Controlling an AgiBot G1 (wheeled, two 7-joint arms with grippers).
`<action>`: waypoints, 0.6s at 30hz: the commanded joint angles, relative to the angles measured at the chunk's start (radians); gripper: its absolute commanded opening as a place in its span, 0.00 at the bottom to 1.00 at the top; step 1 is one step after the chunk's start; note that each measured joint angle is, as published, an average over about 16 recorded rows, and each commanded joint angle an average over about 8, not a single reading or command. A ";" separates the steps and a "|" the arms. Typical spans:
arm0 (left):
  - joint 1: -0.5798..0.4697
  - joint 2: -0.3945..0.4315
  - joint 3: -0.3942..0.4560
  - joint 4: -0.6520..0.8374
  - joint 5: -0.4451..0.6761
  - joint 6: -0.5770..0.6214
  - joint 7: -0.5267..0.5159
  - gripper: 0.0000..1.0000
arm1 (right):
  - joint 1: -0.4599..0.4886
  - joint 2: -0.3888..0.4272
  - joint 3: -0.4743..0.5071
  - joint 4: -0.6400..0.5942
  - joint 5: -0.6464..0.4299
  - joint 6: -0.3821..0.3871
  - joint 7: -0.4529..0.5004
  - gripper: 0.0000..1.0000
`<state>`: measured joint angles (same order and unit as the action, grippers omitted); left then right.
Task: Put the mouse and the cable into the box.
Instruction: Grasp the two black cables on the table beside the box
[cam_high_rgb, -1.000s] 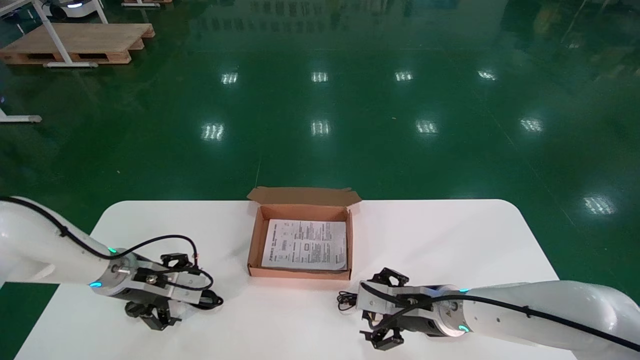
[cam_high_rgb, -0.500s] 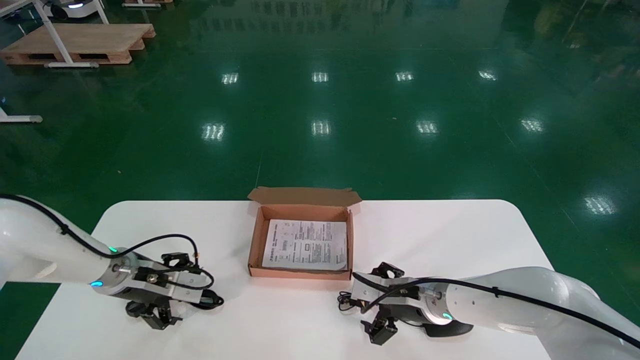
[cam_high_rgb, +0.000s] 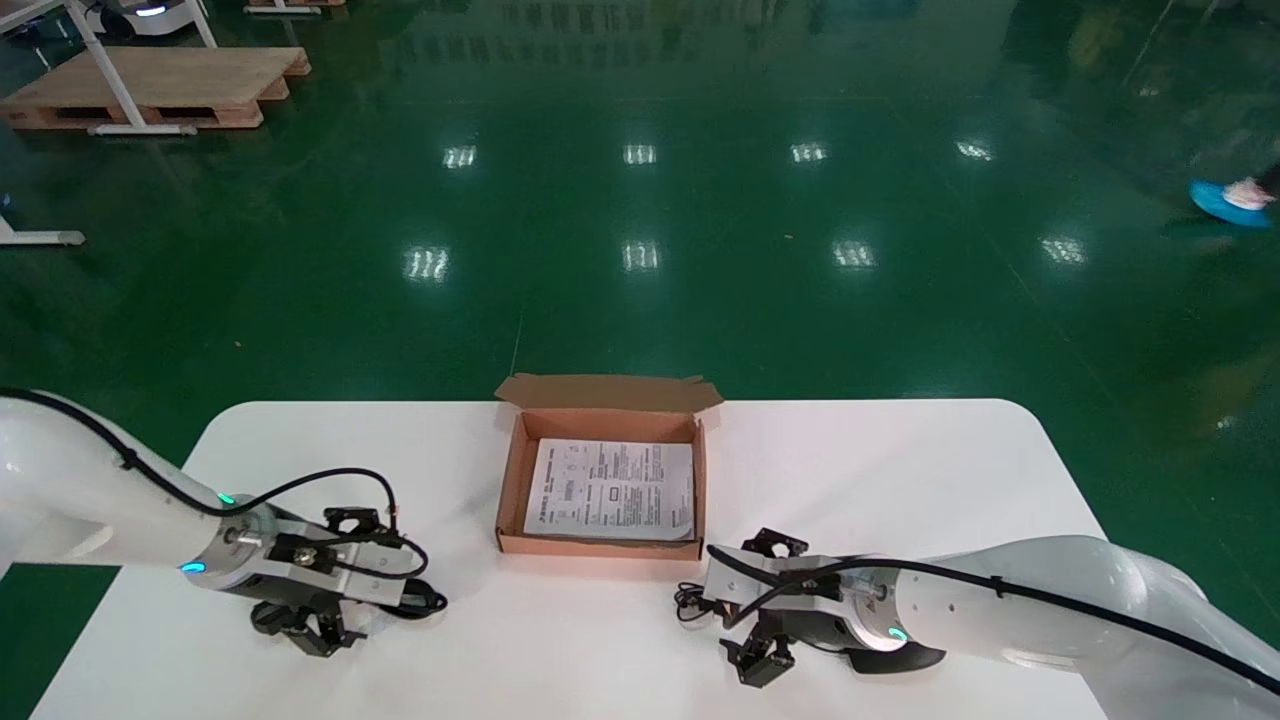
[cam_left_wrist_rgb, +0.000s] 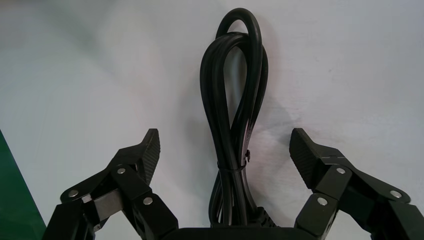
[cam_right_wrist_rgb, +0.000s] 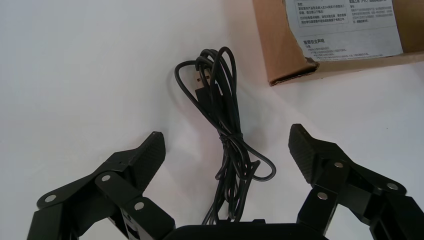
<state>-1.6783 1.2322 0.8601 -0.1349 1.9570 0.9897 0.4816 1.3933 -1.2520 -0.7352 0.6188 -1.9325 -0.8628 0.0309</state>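
A thick black cable bundle (cam_left_wrist_rgb: 235, 110), tied at its middle, lies on the white table (cam_high_rgb: 900, 480) at the left. My left gripper (cam_high_rgb: 345, 582) (cam_left_wrist_rgb: 225, 137) hovers over it, open, one finger on each side. A thin USB cable bundle (cam_high_rgb: 690, 600) (cam_right_wrist_rgb: 220, 100) lies just in front of the box's near right corner. My right gripper (cam_high_rgb: 752, 606) (cam_right_wrist_rgb: 226, 135) straddles it, open and empty. The black mouse (cam_high_rgb: 895, 660) shows partly from under my right forearm. The open cardboard box (cam_high_rgb: 512, 480) stands mid-table with a printed sheet inside.
The box's corner (cam_right_wrist_rgb: 290, 55) is close to the thin cable's plug end. Its lid flap (cam_high_rgb: 605, 390) stands open at the far side. Bare table lies between the two arms and to the far right.
My right gripper has moved forward and left over the thin cable, uncovering the mouse beneath the forearm. The left gripper has stayed still over the thick cable.
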 joint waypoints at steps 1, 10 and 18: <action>0.000 0.000 0.000 -0.001 0.000 0.000 0.000 0.00 | -0.001 0.001 0.000 0.003 0.001 -0.001 0.001 0.00; 0.001 -0.001 0.000 -0.002 0.000 0.001 -0.001 0.00 | -0.002 0.004 0.001 0.009 0.002 -0.003 0.003 0.00; 0.001 -0.001 0.000 -0.003 0.001 0.001 -0.001 0.00 | -0.003 0.005 0.001 0.012 0.003 -0.003 0.003 0.00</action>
<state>-1.6773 1.2310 0.8605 -0.1380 1.9576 0.9910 0.4803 1.3903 -1.2472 -0.7338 0.6307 -1.9296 -0.8661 0.0339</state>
